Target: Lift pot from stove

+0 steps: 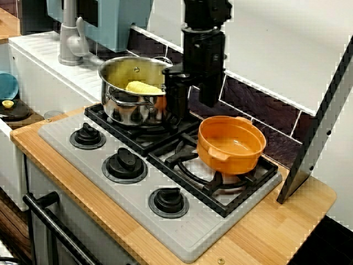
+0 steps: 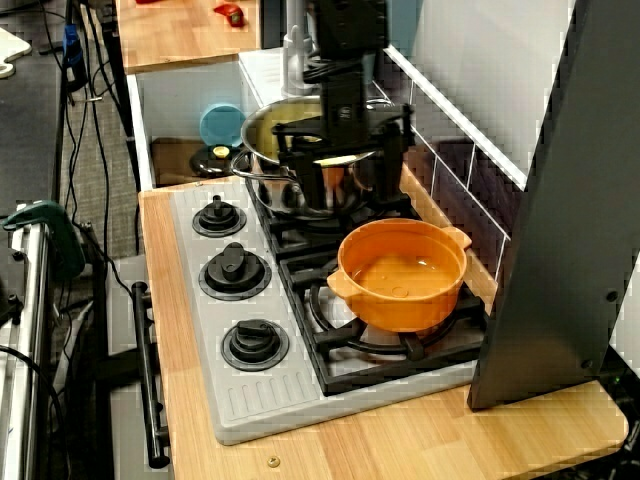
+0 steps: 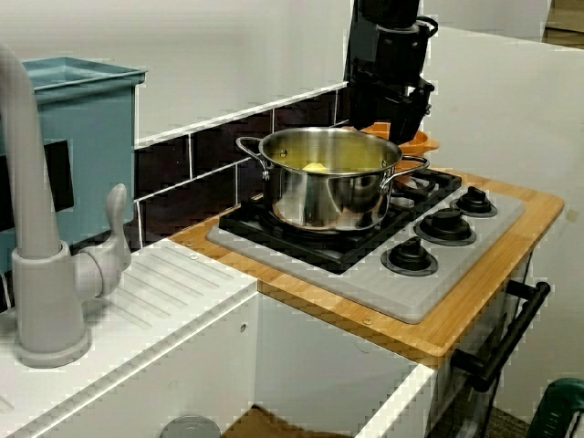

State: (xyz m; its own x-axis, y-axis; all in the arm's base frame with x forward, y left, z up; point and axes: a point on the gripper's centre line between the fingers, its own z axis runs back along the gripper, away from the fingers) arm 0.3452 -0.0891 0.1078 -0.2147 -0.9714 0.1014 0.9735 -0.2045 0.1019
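Ribbed grey stove (image 1: pixel 182 232), round glossy orange pot (image 1: pixel 230 144) on black grate (image 1: pixel 220 182).

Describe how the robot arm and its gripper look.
The arm is all black: a boxy, squared-off body that narrows downward. The gripper is black too, with a crossbar and two flat, straight fingers. No cables, labels or markings can be made out in any view.
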